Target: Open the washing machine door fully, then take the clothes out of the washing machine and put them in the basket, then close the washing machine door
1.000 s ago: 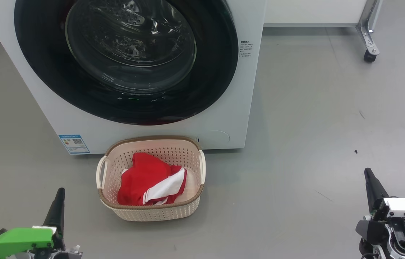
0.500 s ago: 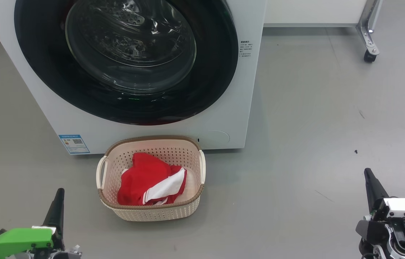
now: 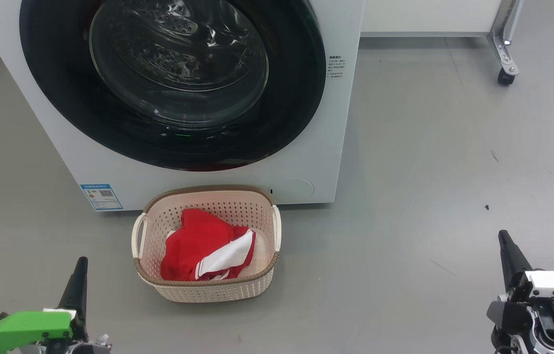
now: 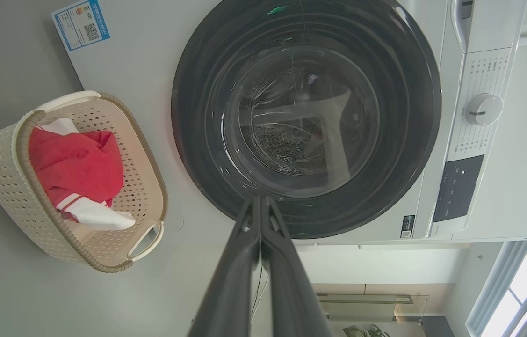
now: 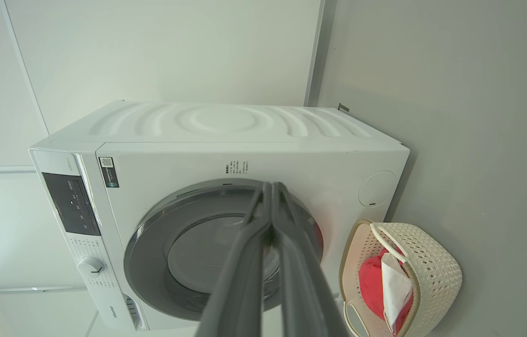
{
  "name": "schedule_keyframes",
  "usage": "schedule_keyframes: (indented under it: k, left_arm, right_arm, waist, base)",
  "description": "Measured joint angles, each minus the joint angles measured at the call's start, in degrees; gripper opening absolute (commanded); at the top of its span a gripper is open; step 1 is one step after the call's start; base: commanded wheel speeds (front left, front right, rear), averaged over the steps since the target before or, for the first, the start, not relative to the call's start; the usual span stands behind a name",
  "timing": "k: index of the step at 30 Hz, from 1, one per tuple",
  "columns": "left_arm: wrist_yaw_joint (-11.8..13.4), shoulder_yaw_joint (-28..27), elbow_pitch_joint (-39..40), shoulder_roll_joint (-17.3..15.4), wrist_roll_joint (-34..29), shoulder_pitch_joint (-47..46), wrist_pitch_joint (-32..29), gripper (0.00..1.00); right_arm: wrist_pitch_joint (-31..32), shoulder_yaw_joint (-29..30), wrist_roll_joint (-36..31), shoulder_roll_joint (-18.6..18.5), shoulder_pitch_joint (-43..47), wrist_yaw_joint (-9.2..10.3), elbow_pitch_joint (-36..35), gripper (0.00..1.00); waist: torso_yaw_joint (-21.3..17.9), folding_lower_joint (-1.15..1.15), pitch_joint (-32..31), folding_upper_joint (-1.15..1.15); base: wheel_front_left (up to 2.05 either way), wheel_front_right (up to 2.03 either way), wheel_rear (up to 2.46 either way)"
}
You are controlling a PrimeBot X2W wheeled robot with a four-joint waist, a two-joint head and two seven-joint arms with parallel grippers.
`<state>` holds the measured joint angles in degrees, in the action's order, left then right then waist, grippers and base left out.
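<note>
Nothing has moved since a second ago. From the head view, the washing machine door (image 3: 178, 64) stays shut flat on the washing machine (image 3: 306, 162), just as it was. The basket (image 3: 208, 189) sits on the floor (image 3: 404, 147) right in front of the machine, below the door. The clothes (image 3: 198, 246), red with white stripes, lie bunched inside the basket. The left gripper (image 3: 77, 280) waits low on the left, near the basket but not touching it. The right gripper (image 3: 508, 255) waits low on the right, well apart from the basket. I think the job is done, since the clothes are out and the door is closed.

From the left wrist view, the left gripper's two fingers (image 4: 235, 281) are pressed together and hold nothing. Their tips point at the black rim of the door but do not touch it. The basket with the clothes is off to the left side of this view, apart from the fingers.

From the right wrist view, the right gripper's two fingers (image 5: 240, 281) are pressed together too, with nothing between them. The shut door is far behind their tips. The basket is at the lower right of this view, with the clothes inside it.
</note>
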<state>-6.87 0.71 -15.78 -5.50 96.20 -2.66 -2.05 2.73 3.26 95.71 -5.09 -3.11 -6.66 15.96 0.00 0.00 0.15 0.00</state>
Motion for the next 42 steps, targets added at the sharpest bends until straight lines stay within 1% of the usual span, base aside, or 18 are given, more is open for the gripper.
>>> schedule_keyframes:
  k: [42]
  left_arm:
    - [0.0, -0.3, -0.12, 0.08, 0.0, -0.36, -0.25, 0.0]
  right_arm:
    - [0.08, 0.23, -0.01, 0.07, -0.02, -0.01, 0.1, 0.0]
  waist:
    - [0.0, 0.0, 0.0, 0.0]
  base:
    - [0.0, 0.0, 0.0]
